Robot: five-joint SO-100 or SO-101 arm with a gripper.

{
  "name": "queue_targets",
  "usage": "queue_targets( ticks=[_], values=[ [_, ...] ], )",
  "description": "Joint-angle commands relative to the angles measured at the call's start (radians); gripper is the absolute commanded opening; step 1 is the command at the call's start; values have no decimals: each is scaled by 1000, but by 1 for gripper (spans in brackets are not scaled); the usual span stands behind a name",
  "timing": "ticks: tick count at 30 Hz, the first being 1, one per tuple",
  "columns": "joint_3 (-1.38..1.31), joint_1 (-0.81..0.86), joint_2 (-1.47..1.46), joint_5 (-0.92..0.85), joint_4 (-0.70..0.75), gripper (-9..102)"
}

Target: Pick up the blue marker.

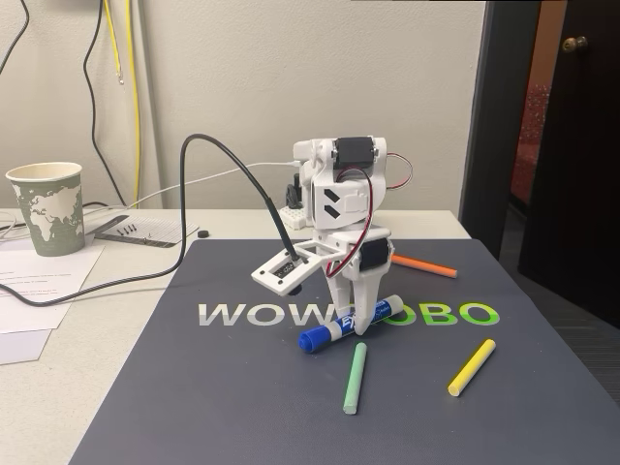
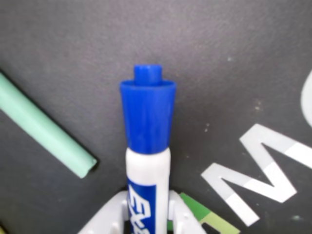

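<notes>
While the blue marker point(image 1: 351, 323) is still lying on the dark mat point(image 1: 194, 387), the gripper point(image 1: 351, 325) is straddling its barrel, jaws narrowly parted, lift remaining.

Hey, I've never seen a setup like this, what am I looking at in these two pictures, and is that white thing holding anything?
The white machine is a small robot arm; its end effector is a two-finger claw. The fixed view comes from a camera standing in front of the table. The wrist view comes from a camera riding on the arm, looking down past the claw. On the dark mat lie a blue marker, a green stick, a yellow stick and an orange stick. A paper cup stands at the left. The claw's fingers straddle the marker, which still looks to be on the mat; a firm grip cannot be confirmed.
</notes>
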Motion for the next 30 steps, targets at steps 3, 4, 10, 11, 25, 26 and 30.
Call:
queue_targets(
  ticks=[3,4,10,11,25,26,30],
  values=[
    [-58,-3,21,29,67,0],
    [-58,-3,29,38,67,0],
    [-60,6,130,140,72,0],
    [-60,8,152,160,72,0],
    [-49,89,497,390,193,0],
    [-49,98,525,410,193,0],
    [89,133,686,459,195,0]
  ],
)
